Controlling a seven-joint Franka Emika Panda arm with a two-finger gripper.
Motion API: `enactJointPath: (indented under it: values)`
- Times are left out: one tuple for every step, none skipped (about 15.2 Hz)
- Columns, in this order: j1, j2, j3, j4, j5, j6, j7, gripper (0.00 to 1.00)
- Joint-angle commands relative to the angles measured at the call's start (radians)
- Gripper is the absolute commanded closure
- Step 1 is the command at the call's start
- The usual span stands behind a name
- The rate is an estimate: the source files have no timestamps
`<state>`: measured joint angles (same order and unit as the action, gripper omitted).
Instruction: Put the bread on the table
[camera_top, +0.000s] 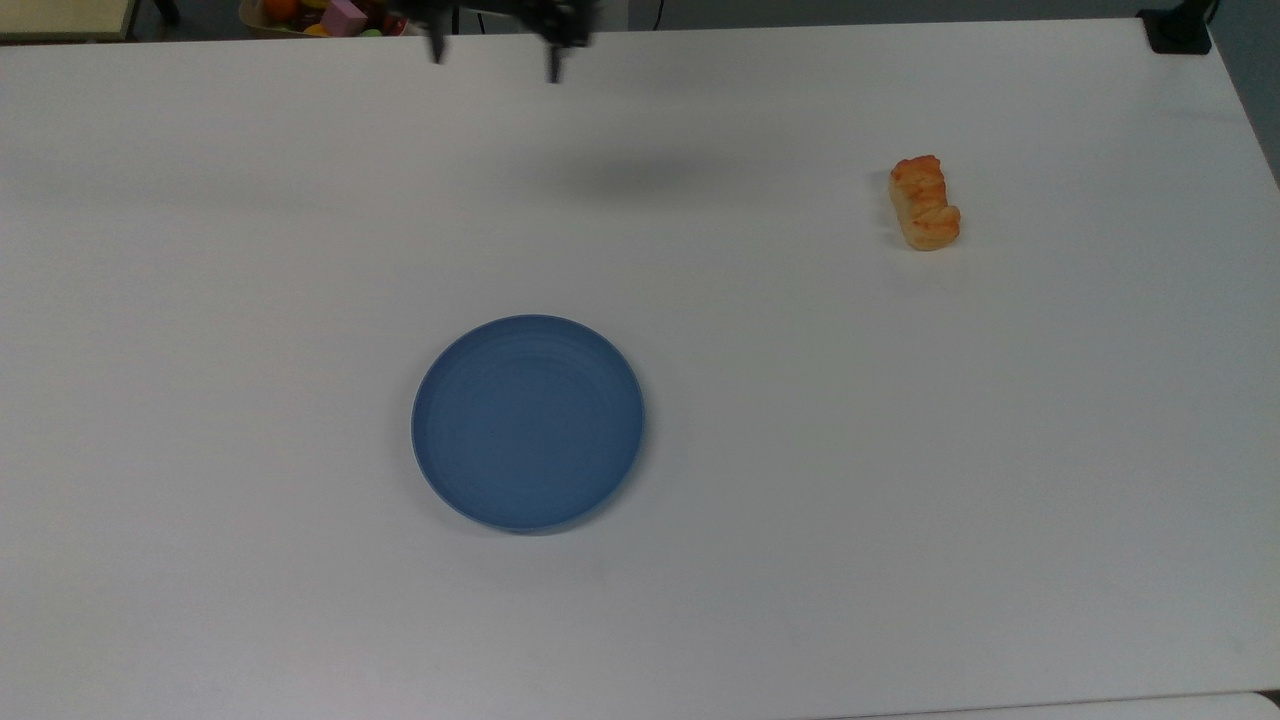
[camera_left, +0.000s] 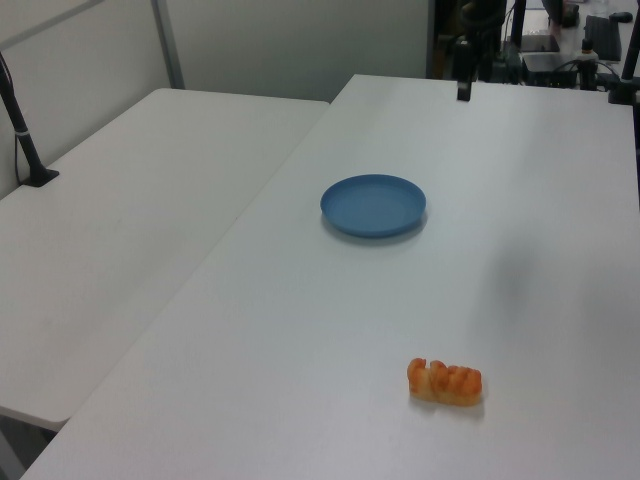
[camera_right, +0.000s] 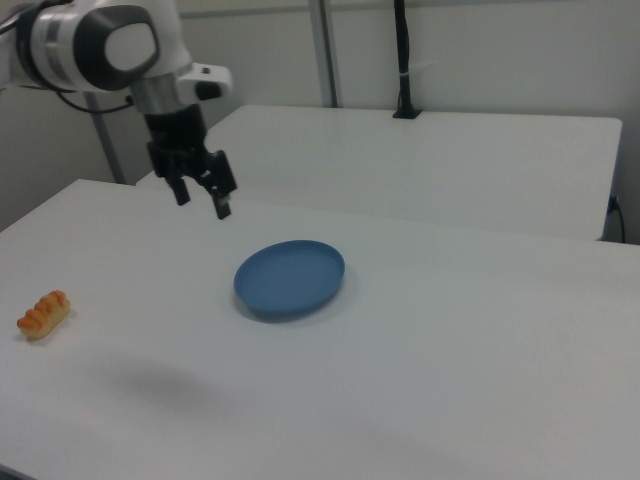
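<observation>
The bread (camera_top: 925, 203) is golden-orange, deeper orange along its ridged, braided top and paler tan at its lower sides. The plate (camera_top: 528, 421) is a plain, even blue with faint concentric rings. The table (camera_top: 900, 450) is plain matte white with no pattern, marked by a soft grey shadow near its far edge. The gripper (camera_right: 202, 192) is black, on an arm (camera_right: 100, 40) of white and grey.

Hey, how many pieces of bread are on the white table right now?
1. The bread lies alone on the table near the top view's upper right, well apart from the blue plate and the raised, open pincer.
</observation>
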<state>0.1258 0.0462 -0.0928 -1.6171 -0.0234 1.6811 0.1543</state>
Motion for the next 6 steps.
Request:
enactJointPath:
  values:
    - [-0.006,-0.022,-0.071,-0.012,0.011,-0.032,-0.035,0.0]
    - [-0.008,-0.019,-0.079,-0.014,0.01,-0.034,-0.033,0.0]
    - [-0.008,-0.019,-0.081,-0.015,0.007,-0.035,-0.027,0.0]
    - [-0.012,-0.017,-0.082,-0.015,0.007,-0.038,-0.022,0.0]
    - [-0.017,-0.012,-0.085,-0.015,0.008,-0.038,-0.021,0.0]
    - [-0.017,-0.005,-0.096,-0.015,0.013,-0.038,-0.019,0.0]
